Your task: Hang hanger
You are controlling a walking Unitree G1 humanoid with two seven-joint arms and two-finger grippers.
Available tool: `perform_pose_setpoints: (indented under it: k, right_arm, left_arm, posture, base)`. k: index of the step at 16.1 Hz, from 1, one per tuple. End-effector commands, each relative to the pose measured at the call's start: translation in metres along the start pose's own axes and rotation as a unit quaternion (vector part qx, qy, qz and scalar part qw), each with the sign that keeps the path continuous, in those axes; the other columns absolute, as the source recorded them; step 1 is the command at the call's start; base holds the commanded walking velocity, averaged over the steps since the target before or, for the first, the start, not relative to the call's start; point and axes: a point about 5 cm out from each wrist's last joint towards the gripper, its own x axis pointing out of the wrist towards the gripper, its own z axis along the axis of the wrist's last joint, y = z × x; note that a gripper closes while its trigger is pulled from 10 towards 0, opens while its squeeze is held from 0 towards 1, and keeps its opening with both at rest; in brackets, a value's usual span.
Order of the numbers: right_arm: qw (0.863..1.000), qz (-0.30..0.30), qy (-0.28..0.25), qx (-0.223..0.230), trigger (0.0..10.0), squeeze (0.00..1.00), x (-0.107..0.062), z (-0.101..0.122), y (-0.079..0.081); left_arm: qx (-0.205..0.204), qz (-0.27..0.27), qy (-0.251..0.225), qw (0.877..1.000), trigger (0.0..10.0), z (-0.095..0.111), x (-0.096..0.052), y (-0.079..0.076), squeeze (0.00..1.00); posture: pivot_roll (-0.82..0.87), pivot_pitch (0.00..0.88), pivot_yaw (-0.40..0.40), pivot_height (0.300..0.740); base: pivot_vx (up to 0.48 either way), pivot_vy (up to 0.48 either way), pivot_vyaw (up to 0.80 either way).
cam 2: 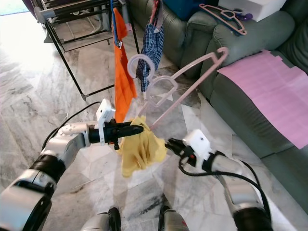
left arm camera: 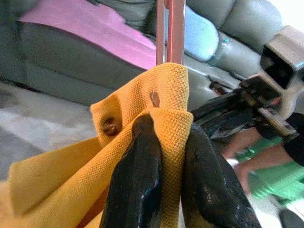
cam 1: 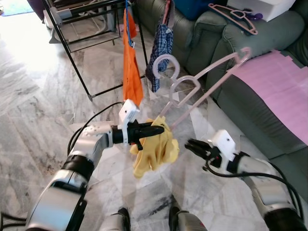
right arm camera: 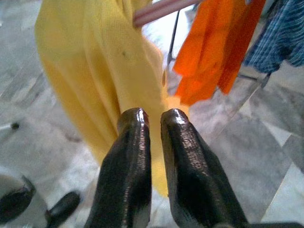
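A pale pink plastic hanger (cam 1: 202, 84) slants up and to the right from a yellow garment (cam 1: 155, 148) that hangs on its lower end; its hook (cam 1: 166, 65) curls near the hung clothes. My left gripper (cam 1: 161, 130) is shut on the yellow garment (left arm camera: 161, 104) where it wraps the hanger bar (left arm camera: 173, 28). My right gripper (cam 1: 188, 144) hovers just right of the garment, fingers together and holding nothing; in its wrist view the fingertips (right arm camera: 135, 118) point at the yellow cloth (right arm camera: 95, 61).
A black drying rack (cam 1: 72, 53) stands at the back left, with an orange garment (cam 1: 132, 67) and a blue plaid one (cam 1: 161, 45) hanging from it. A grey-green sofa (cam 1: 250, 115) with a pink sheet (cam 1: 279, 91) and another pink hanger (cam 1: 236, 17) fills the right. Marble floor below.
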Motion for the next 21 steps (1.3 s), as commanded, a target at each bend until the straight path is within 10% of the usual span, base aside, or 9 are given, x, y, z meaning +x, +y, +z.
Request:
perform_pose_setpoints:
  k: [1, 11, 12, 13, 15, 16, 20, 21]
  right_arm:
    - [1.0, 0.012, 0.018, -0.007, 10.0, 1.0, -0.01, 0.0, -0.002]
    - [0.988, 0.081, 0.12, -0.055, 10.0, 1.0, -0.033, -0.014, -0.015]
    - [0.985, 0.099, 0.131, -0.051, 10.0, 0.87, -0.033, -0.016, -0.015]
    - [0.98, 0.13, 0.139, -0.051, 10.0, 0.0, -0.031, -0.018, -0.012]
    - [0.978, 0.147, 0.139, -0.058, 10.0, 0.0, -0.025, -0.019, -0.01]
    - [0.984, 0.121, 0.117, -0.065, 10.0, 0.94, -0.016, -0.013, -0.014]
    - [0.982, 0.119, 0.11, -0.094, 10.0, 1.0, -0.008, -0.009, -0.017]
    - [0.982, 0.114, 0.106, -0.104, 10.0, 0.46, -0.007, -0.008, -0.018]
  left_arm:
    - [0.014, -0.057, 0.0, 0.998, 10.0, 0.01, 0.006, -0.003, 0.0]
    - [0.017, -0.19, 0.04, 0.981, 10.0, 0.019, -0.001, -0.012, 0.0]
    - [0.025, -0.209, 0.037, 0.977, 10.0, 0.025, 0.001, -0.016, 0.0]
    - [0.036, -0.229, 0.033, 0.972, 10.0, 0.034, 0.004, -0.022, 0.0]
    - [0.049, -0.256, 0.027, 0.965, 10.0, 0.043, 0.007, -0.03, 0.0]
    - [0.059, -0.271, 0.021, 0.961, 10.0, 0.049, 0.007, -0.036, 0.0]
    - [0.061, -0.296, 0.026, 0.953, 10.0, 0.053, 0.003, -0.046, 0.0]
    - [0.059, -0.299, 0.028, 0.952, 10.0, 0.052, 0.002, -0.047, 0.0]
  posture:
    - [-0.24, 0.217, -0.005, 0.74]
    - [-0.22, 0.244, -0.007, 0.74]
    - [-0.21, 0.246, -0.006, 0.74]
    - [-0.2, 0.247, -0.004, 0.74]
    - [-0.19, 0.248, -0.001, 0.74]
    - [-0.18, 0.248, 0.0, 0.74]
    - [-0.17, 0.252, 0.001, 0.74]
    - [-0.17, 0.252, 0.001, 0.74]
  base:
    - [0.0, 0.0, 0.0]
    - [0.0, 0.0, 0.0]
    - [0.0, 0.0, 0.0]
    - [0.0, 0.0, 0.0]
    - [0.0, 0.0, 0.0]
    - [0.0, 0.0, 0.0]
    - [0.0, 0.0, 0.0]
    - [0.0, 0.0, 0.0]
